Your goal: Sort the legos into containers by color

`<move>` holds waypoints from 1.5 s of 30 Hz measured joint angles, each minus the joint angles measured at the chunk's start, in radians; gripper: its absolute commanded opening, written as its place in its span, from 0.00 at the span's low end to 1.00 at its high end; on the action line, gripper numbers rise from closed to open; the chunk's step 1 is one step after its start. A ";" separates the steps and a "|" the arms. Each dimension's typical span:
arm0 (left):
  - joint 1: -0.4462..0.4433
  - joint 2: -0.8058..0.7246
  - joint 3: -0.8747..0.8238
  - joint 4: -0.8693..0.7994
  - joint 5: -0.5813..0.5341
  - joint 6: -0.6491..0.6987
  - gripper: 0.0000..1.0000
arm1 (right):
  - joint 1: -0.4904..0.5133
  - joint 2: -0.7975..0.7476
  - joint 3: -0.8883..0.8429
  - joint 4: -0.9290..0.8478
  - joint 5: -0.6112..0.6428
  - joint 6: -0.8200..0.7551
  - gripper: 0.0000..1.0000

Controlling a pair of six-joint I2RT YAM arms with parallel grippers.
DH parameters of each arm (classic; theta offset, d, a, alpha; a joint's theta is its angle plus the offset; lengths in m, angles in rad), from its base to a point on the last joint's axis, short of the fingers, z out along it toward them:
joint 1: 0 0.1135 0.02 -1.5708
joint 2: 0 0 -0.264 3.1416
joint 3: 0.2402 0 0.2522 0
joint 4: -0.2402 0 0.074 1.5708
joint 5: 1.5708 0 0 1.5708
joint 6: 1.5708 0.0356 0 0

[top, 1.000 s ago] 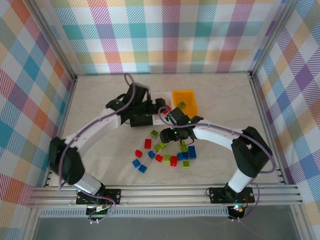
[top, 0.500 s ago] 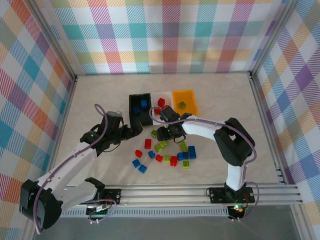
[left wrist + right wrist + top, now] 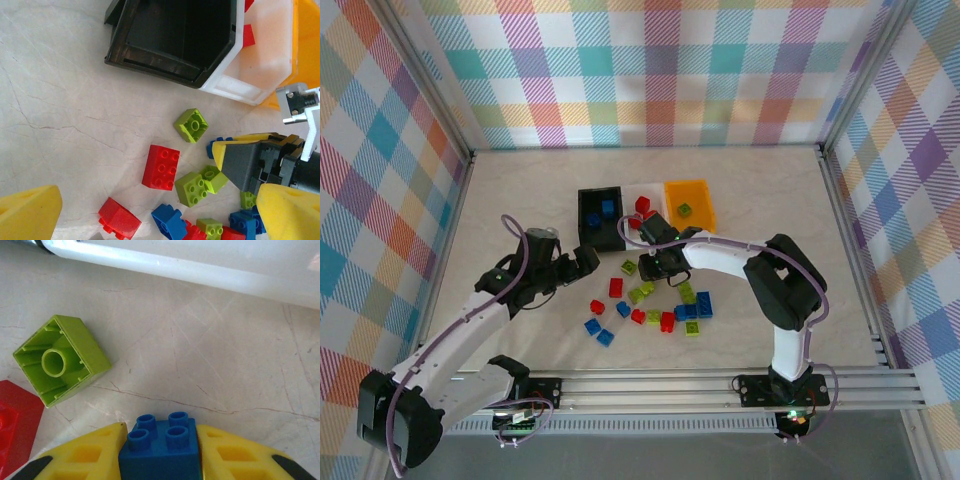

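Observation:
Loose red, blue and lime legos (image 3: 660,312) lie scattered in front of the containers: a black bin (image 3: 588,222), a white bin (image 3: 654,190) and an orange bin (image 3: 700,192) in a joined row. My right gripper (image 3: 652,263) is low on the table just before the white bin, shut on a blue four-stud brick (image 3: 160,447) that still rests on the surface. An upturned lime brick (image 3: 60,360) lies to its left. My left gripper (image 3: 157,199) hovers open over bare table to the left of a red brick (image 3: 161,167) and lime bricks (image 3: 197,187), holding nothing.
Blue bricks (image 3: 607,209) lie in the black bin, red ones (image 3: 642,206) in the white bin, a lime one (image 3: 685,209) in the orange bin. The white bin's wall (image 3: 200,267) is close ahead of the right gripper. The two grippers stand close together.
The left arm drew back from over the bins toward the left front. The right gripper slid left and closed its fingers onto the blue brick.

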 measured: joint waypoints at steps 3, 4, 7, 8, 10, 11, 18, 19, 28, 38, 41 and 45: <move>0.006 -0.006 0.000 -0.008 -0.001 0.000 1.00 | 0.000 -0.039 0.000 -0.001 -0.003 -0.006 0.33; 0.008 -0.009 0.000 -0.011 -0.005 0.000 1.00 | 0.000 -0.057 0.008 -0.007 -0.010 -0.007 0.34; 0.009 -0.036 -0.005 -0.029 -0.022 0.000 1.00 | 0.000 -0.080 0.083 -0.023 -0.038 -0.011 0.35; 0.009 -0.051 -0.010 -0.036 -0.031 0.000 1.00 | 0.001 -0.077 0.121 -0.023 -0.048 -0.015 0.35; 0.010 -0.085 -0.021 -0.046 -0.045 0.000 0.99 | 0.006 -0.058 0.214 -0.025 -0.063 -0.023 0.37; 0.011 -0.099 -0.026 -0.051 -0.048 0.000 0.98 | 0.009 -0.042 0.257 -0.023 -0.068 -0.026 0.37; 0.012 -0.121 -0.036 -0.074 -0.045 0.000 0.98 | 0.025 0.185 0.569 -0.017 -0.062 -0.029 0.39; 0.012 -0.120 -0.039 -0.079 -0.041 0.000 0.98 | 0.026 0.227 0.613 -0.027 -0.055 -0.029 0.39; 0.012 -0.052 -0.053 -0.085 0.036 0.013 0.95 | 0.016 0.410 0.799 -0.096 -0.021 0.000 0.62; -0.016 0.076 -0.048 -0.082 0.129 0.073 0.87 | 0.000 0.238 0.570 -0.047 -0.018 0.001 0.66; -0.072 0.130 -0.040 -0.076 0.132 0.084 0.83 | -0.007 0.105 0.420 -0.011 -0.020 0.002 0.67; -0.129 0.220 -0.026 -0.069 0.130 0.102 0.79 | -0.013 -0.048 0.251 0.037 -0.020 0.014 0.67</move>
